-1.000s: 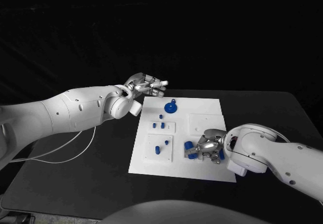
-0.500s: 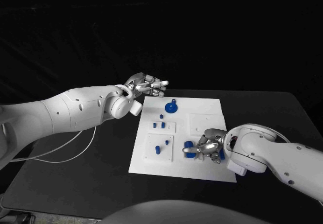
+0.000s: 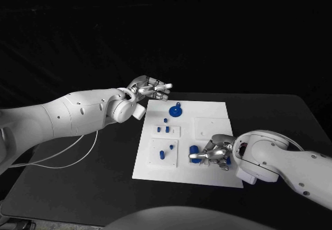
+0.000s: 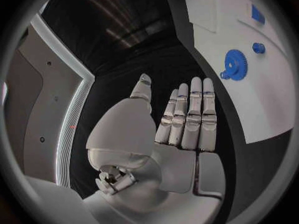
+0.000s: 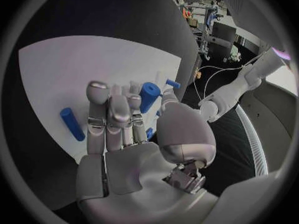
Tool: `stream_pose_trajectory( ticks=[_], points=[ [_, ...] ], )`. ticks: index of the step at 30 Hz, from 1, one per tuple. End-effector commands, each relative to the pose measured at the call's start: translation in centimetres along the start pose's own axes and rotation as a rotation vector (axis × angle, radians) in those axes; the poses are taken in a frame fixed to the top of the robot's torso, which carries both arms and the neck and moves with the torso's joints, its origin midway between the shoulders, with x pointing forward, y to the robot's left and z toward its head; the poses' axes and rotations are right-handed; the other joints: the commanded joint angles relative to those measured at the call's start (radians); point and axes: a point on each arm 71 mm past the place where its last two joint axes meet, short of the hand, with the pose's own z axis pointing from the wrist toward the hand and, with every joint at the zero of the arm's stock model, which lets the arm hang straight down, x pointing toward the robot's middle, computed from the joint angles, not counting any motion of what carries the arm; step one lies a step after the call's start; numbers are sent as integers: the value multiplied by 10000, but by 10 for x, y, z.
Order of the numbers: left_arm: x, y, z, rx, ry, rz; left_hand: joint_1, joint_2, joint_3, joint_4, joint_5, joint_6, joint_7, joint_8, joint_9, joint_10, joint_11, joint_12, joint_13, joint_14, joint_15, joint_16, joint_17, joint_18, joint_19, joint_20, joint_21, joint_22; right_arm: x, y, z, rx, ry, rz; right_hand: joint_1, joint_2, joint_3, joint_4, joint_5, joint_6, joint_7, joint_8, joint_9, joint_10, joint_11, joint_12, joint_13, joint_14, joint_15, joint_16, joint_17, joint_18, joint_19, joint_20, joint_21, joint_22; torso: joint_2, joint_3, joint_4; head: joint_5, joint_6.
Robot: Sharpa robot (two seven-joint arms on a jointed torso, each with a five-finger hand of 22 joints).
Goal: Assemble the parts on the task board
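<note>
Over the white rectangular task board (image 3: 186, 139), near its 5 o'clock corner, my right hand (image 3: 216, 152) has slid slightly nearer since a second ago. My left hand (image 4: 187, 127) hovers flat, empty. Right wrist view: a short blue plastic cylinder (image 5: 148, 96) rests on the board beyond the fingers.

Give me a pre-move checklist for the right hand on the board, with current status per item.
1. Right hand over the task board: ok.
2. Blue cylinder at the right hand's fingertips: ok; firm grip: cannot tell.
3. Loose blue peg lies clear beside the fingers: ok.
4. Left hand off the board's far edge, fingers straight, holding nothing: ok.
5. Blue gear away from both hands: ok.
6. Target hole for the cylinder: cannot tell.
</note>
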Motion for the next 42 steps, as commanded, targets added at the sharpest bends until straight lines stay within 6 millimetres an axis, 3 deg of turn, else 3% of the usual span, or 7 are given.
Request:
stream_pose_trajectory(
  ticks=[1,4,8,24,33,38,42],
  points=[
    [1,-1,0,86,104,-20,-116,11,22,56,43,-83,-17,-2,5,-83,7,-6,16,-79,21,-24,15,-58,-14,56,46,-14,1,-11,-3,724,22,-174,34,153,-28,-218,67,103,-15,40,38,48,57,50,-34,30,73,18,-11,-14,485,56,17,25,-4,0,-8,4,-1],
    [-1,0,-1,71,69,-9,-116,11,22,56,43,-83,-17,-2,5,-83,7,-6,16,-79,21,-24,15,-58,-14,56,46,-14,1,-15,-6,748,70,-220,60,296,-180,-567,331,180,-43,45,146,57,39,76,-62,21,61,43,-24,-25,482,43,42,44,-3,-2,-2,-1,8],
    [-2,0,-1,56,37,1,-116,11,22,56,43,-83,-17,-2,5,-83,7,-6,16,-79,21,-24,15,-58,-14,56,46,-14,1,-17,-10,694,206,-241,67,280,-193,-596,353,187,-47,47,161,66,37,87,-60,21,61,51,-22,-27,483,43,39,42,1,8,-3,10,12],
    [-3,1,-1,1,-7,21,-40,26,-4,62,42,-86,-17,-2,5,-79,6,-6,16,-76,19,-24,23,-58,-14,52,76,-66,-3,-17,-17,454,217,-176,66,374,-259,-736,384,245,-79,43,461,82,15,97,-90,15,43,55,-46,-40,481,24,26,37,-1,-12,6,8,15],
    [-3,1,-1,1,4,23,-34,35,-8,55,45,-85,-17,-1,5,-78,6,-6,16,-76,19,-24,23,-59,-16,52,78,-73,-4,-16,-17,406,195,-426,149,76,-25,-495,330,270,-85,48,477,84,11,120,-90,10,43,63,-53,-48,485,25,43,52,-1,-13,7,-6,0],
    [-4,1,-2,-11,-19,32,-34,35,-8,55,45,-85,-17,-1,5,-78,6,-6,16,-76,19,-24,23,-59,-16,52,78,-73,-5,-18,-20,356,271,-562,384,291,-202,-1024,807,310,-98,42,497,89,8,115,-99,11,37,73,-52,-56,484,15,50,56,2,-10,7,8,-14],
    [-4,1,-2,-26,-23,38,-23,48,-18,32,50,-77,-19,0,6,-80,5,-7,15,-76,19,-24,24,-60,-17,52,87,-85,-6,-18,-24,247,365,-604,578,429,-261,-1456,911,348,-104,46,504,111,-5,133,-94,12,33,85,-46,-70,485,14,53,61,1,-7,-4,20,-22]
  ],
)
